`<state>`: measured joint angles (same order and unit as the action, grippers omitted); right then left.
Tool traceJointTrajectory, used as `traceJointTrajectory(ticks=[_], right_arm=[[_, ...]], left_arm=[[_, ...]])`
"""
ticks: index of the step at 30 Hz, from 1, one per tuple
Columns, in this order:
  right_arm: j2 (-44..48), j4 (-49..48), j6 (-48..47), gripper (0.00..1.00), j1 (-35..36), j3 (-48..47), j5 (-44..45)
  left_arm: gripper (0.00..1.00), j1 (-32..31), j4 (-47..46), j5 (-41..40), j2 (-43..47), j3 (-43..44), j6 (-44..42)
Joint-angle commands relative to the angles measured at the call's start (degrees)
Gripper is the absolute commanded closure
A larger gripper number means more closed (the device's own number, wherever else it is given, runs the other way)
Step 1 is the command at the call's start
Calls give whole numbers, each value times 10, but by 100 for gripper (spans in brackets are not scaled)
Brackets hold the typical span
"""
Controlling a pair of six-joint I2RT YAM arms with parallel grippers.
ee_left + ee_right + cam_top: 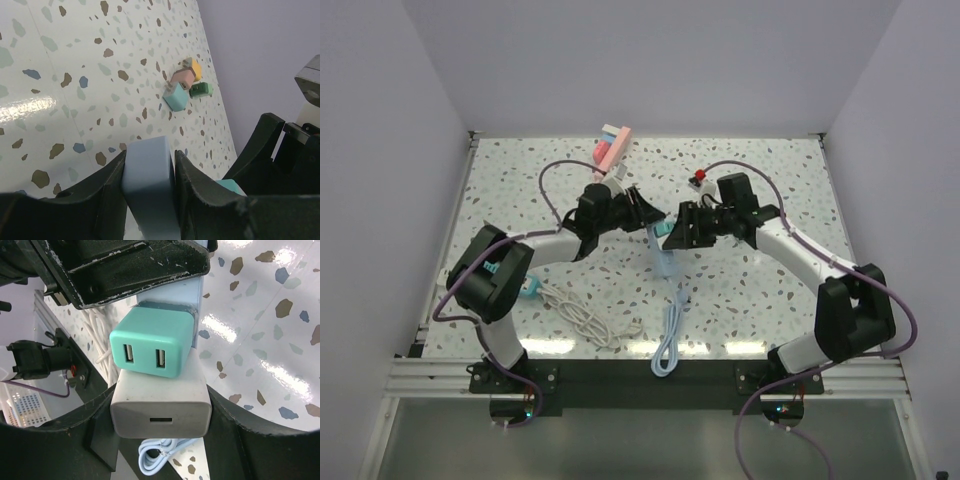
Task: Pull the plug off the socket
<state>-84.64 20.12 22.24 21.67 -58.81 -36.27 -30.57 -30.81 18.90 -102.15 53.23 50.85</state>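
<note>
Clamping the pale-blue plastic socket strip [150, 210] in our left gripper [148, 167], we should pull the white square plug [159, 402], pinched by our right gripper [160, 420], straight out.

The socket strip [148, 190] runs off the left wrist view's bottom edge, and the teal plug [231, 186] shows only a corner behind the jaws. The white plug [160, 407] hides its prongs. The cable coil [157, 460] is cut off below. The far adapters [184, 86] are too small to read.
</note>
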Motion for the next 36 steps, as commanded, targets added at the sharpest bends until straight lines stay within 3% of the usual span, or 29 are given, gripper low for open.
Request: traceJointTrajectory(ticks=[1, 8, 12, 16, 19, 23, 31, 33, 34, 36], right_arm=[[30, 46, -15, 100, -60, -60, -20], [55, 83, -49, 100, -52, -72, 22], [64, 120, -59, 100, -43, -76, 88], [64, 131, -17, 100, -46, -78, 301], [6, 128, 24, 100, -76, -103, 401], [-110, 105, 75, 100, -144, -161, 435], [-293, 91, 88, 100, -195, -321, 438], [-328, 117, 86, 95, -200, -358, 437], [-335, 127, 83, 84, -204, -368, 436], [-332, 139, 78, 73, -208, -371, 430]], left_arm=[[100, 38, 104, -24, -42, -23, -118], [100, 38, 138, -27, -74, 10, -110], [100, 38, 136, -19, -82, 21, -99], [100, 37, 120, -6, -66, 23, -87], [100, 36, 113, 9, -45, 22, -78], [100, 31, 113, 32, -10, 21, -80], [100, 26, 114, 49, 39, -18, -85], [100, 24, 113, 51, 41, -23, -84], [100, 23, 115, 52, 41, -26, -84], [100, 22, 117, 53, 42, -26, -86]])
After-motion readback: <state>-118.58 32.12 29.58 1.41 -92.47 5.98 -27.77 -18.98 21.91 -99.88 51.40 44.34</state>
